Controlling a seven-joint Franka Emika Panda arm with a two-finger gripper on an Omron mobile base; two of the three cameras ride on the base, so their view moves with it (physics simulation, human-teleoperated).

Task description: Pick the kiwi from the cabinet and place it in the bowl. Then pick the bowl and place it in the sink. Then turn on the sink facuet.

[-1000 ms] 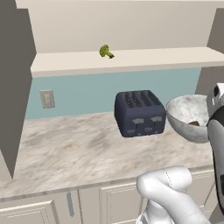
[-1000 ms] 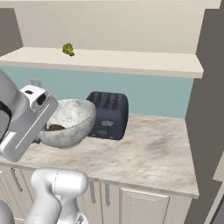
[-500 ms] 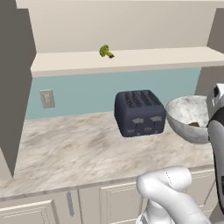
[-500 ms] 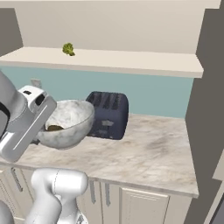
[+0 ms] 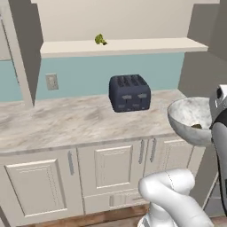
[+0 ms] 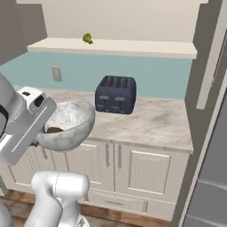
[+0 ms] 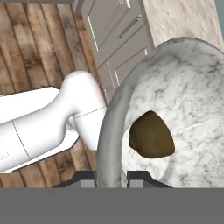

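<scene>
The tool [image 7: 111, 176] is clamped on the rim of the marbled whitish-grey round bowl [image 7: 183, 96], held aloft off the table's [image 5: 66, 122] edge. The small dark brown kiwi [image 7: 151, 135] lies inside, at one o'clock from the fingertips. A navy toaster [image 5: 129, 92] stands on the marble table.

Marbled bowl [image 6: 66, 126] aloft off counter, brown kiwi [image 7: 151, 135] inside
</scene>
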